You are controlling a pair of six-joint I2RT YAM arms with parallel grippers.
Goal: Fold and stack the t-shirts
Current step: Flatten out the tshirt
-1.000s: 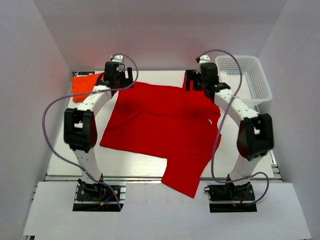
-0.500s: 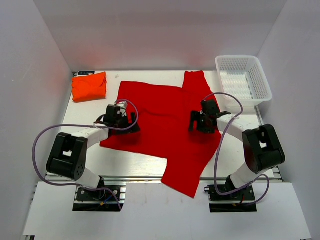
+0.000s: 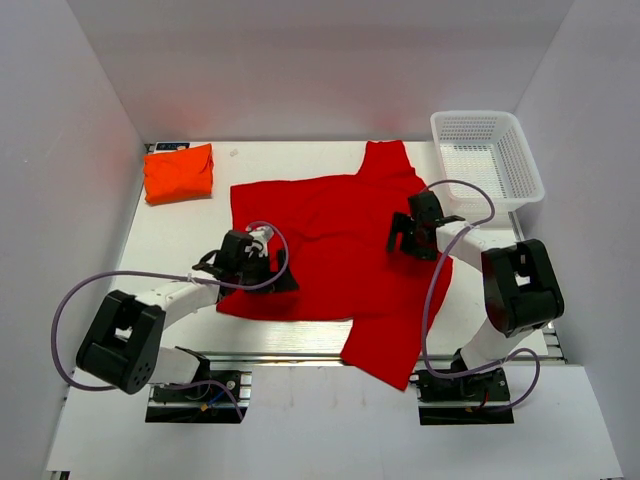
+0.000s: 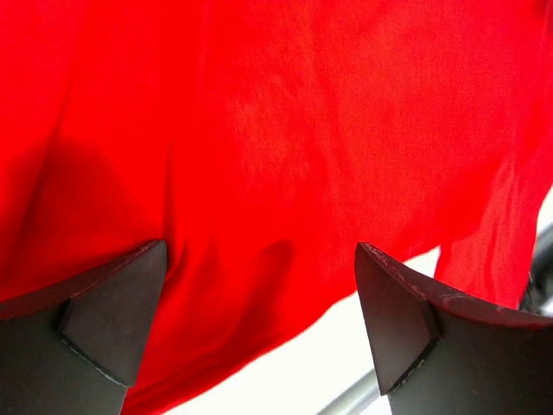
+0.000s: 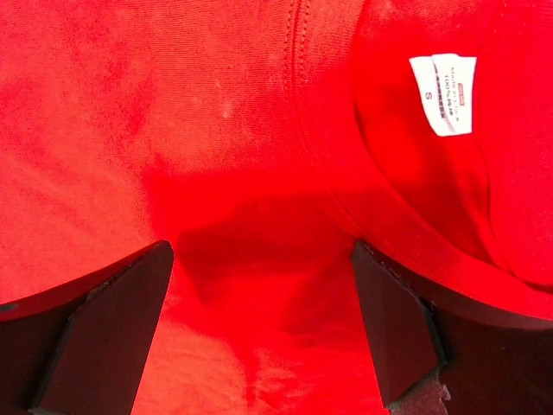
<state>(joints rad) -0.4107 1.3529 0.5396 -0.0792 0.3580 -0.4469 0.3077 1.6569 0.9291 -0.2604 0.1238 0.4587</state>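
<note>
Both claws are hanging wide open and gripping nothing. The left gripper (image 3: 266,268) is hovering low over the near-left part of the red t-shirt (image 3: 330,240), and in its wrist view the cloth edge is running just past the spread fingers (image 4: 112,320). The right gripper (image 3: 412,232) is poised over the shirt's right side, with the collar seam (image 5: 298,95) and the white size label (image 5: 442,82) showing beyond its fingers (image 5: 112,328).

The red shirt is lying spread out and unfolded across the middle of the table (image 3: 170,250), neck towards the right. One sleeve (image 3: 385,160) is reaching the far side, and the other end (image 3: 385,350) is drooping over the near edge. The orange t-shirt (image 3: 178,172) is sitting already bundled at the far-left corner, well apart from it. The white mesh basket (image 3: 487,116) is standing at the far right.

The step in hand looks like straightening the shirt out flat for a first fold. To do it well, each claw should probably be coming down on a true edge rather than mid-cloth, closing on both layers. The two should then be lifting only slightly and travelling together, so the fabric is staying taut. The overhanging part likely needs drawing back onto the table first, or the fold may be coming out skewed.
</note>
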